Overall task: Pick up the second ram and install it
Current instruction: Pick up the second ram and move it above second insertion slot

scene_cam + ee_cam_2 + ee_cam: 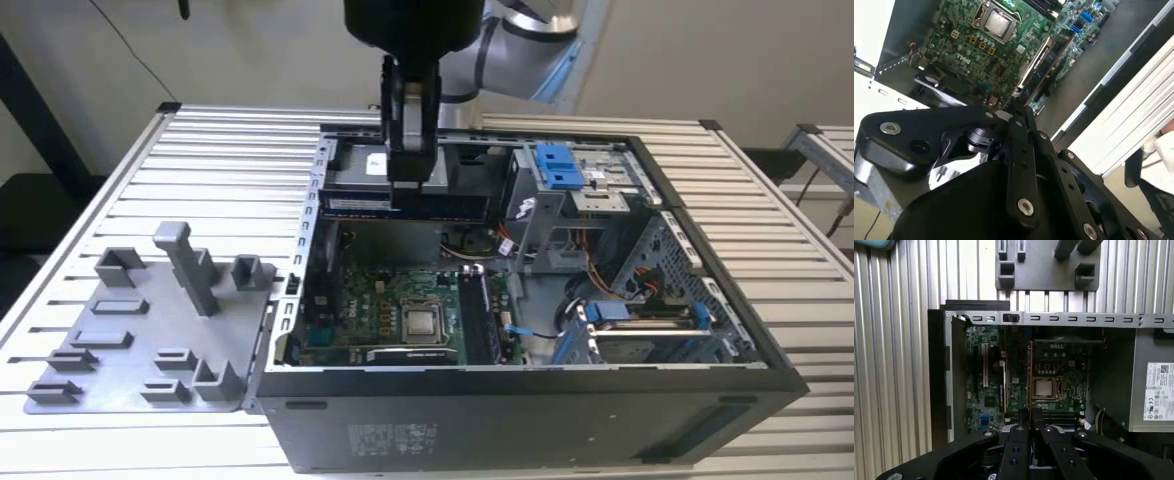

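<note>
My gripper [407, 182] hangs above the rear of the open computer case [747, 345], over the power supply, well above the motherboard [387, 310]. Its fingers [1015, 107] are drawn together with a ram stick between them. In both wrist views the tips [1023, 416] point down at the board near the processor [1045, 388]. Long narrow sticks [1048, 49] stand seated in the memory slots [477, 315] beside the processor. The second ram is the stick held in my gripper.
A grey fixture plate [147, 330] with upright holders lies on the slatted table [200, 160] at the exterior view's left. Blue drive-bay clips [561, 165] and a drive cage [641, 320] fill the case's other side. A person's sleeve [1161, 150] shows beyond the table edge.
</note>
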Motion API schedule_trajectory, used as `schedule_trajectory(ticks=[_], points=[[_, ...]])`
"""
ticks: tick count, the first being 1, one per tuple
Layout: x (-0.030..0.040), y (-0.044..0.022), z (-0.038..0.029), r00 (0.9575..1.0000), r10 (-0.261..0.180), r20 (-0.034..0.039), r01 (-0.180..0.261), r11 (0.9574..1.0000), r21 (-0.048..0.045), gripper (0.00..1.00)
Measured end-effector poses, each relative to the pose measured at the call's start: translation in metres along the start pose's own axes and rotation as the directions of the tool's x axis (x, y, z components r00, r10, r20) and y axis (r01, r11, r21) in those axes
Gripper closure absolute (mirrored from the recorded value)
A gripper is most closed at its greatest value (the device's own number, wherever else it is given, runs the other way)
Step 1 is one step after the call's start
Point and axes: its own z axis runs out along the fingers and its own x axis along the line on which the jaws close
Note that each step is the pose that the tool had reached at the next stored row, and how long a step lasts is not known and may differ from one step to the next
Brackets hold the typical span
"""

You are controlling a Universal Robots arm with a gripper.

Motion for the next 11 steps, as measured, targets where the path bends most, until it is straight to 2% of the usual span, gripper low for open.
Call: schedule_trajectory(ticks=[11], points=[[-0.0004,-0.0289,-0.0001,1.0,0.0,0.0,0.0,1.0,-0.0009,0.86]])
